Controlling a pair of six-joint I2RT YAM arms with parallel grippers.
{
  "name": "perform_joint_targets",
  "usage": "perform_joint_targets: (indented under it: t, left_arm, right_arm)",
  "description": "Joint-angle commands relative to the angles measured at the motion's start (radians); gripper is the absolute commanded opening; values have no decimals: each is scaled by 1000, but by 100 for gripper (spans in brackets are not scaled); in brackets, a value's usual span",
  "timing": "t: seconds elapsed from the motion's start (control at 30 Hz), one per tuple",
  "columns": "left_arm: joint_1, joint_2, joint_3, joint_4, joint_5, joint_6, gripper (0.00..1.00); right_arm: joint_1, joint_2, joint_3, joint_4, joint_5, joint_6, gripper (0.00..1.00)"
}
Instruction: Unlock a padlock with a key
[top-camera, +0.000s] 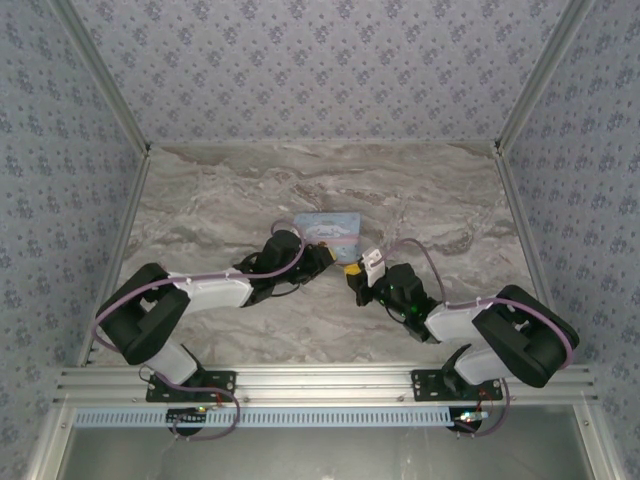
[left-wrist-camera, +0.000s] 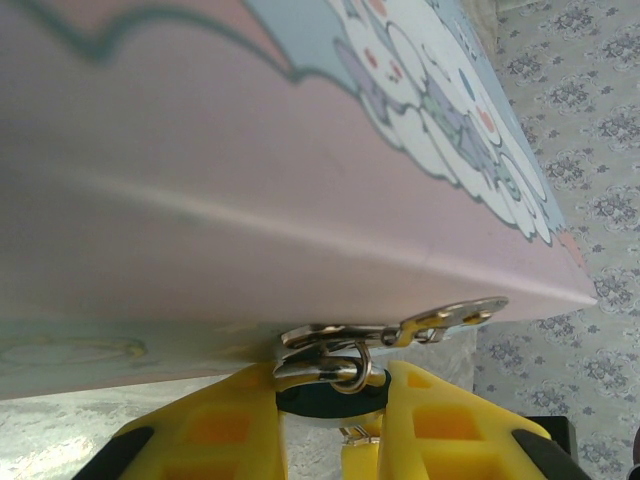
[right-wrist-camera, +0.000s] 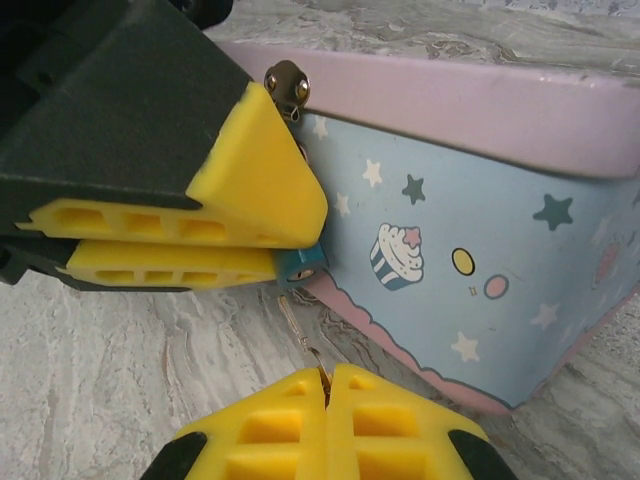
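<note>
Matching kit on both sides here: the left arm (top-camera: 215, 292) and right arm (top-camera: 455, 322) have chunky black joint housings and white mid-links. Lavender cables (top-camera: 240, 277) loop alongside, and black mount plates (top-camera: 215, 383) sit at the bases. Up close, the fingers (left-wrist-camera: 440, 420) are bright yellow plastic (hollow pockets moulded in) on black carriers.

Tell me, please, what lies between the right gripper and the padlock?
A silvery key, pinched in the right gripper, points toward the padlock; the right wrist view shows it.
</note>
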Motion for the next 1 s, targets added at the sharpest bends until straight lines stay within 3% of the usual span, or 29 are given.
perform_joint_targets:
  t: [0.0,0.97]
  left_arm:
    - [-7,-31,6,71,-13,-10,15]
    - [-16,-13,4,94,-12,-25,15]
  right_arm:
    - [-1,5,23,32,18,16,2]
    - [-2,24,40,23,28,22,2]
